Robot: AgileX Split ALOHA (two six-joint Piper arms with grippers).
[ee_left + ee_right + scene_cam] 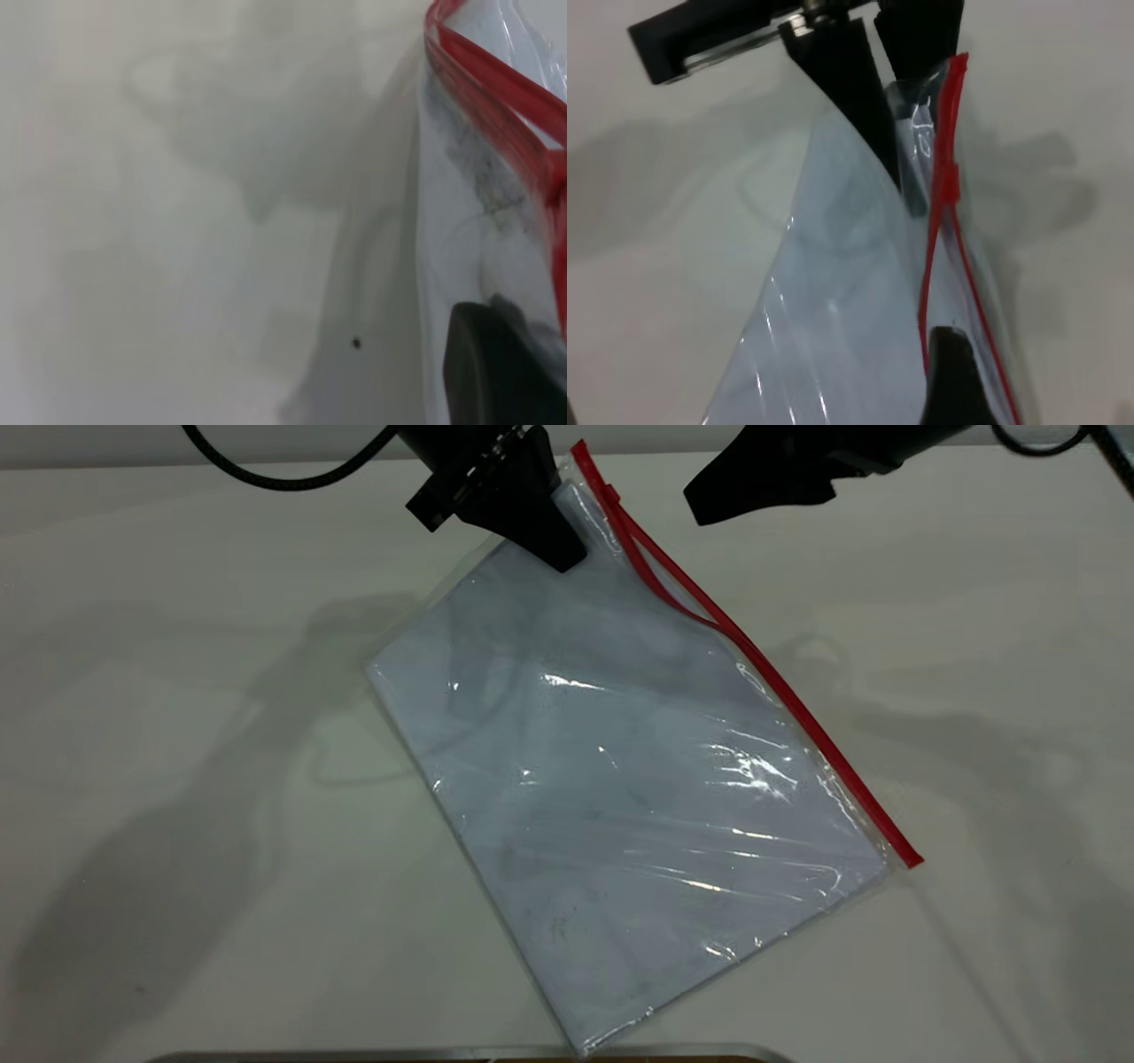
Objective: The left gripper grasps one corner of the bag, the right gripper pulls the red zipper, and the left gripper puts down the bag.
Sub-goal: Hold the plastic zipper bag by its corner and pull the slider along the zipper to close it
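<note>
Honestly, left gripper (pixel 567 549) is clamped on the bag (pixel 620 797) corner; right gripper (pixel 709 505) hangs released beside the half-open red zipper (pixel 771 682), so a sloppy grab could miss the slider.

Steep overhead exterior; 2 close wrist views share bag (pixel 620 779).

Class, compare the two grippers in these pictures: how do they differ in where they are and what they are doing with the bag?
1. The left gripper is shut on the corner of the bag beside the red zipper; the right gripper holds nothing.
2. The left gripper overlaps the bag; the right gripper hangs just past the zipper's split end, over bare table.

Both are black with tapered jaws.
</note>
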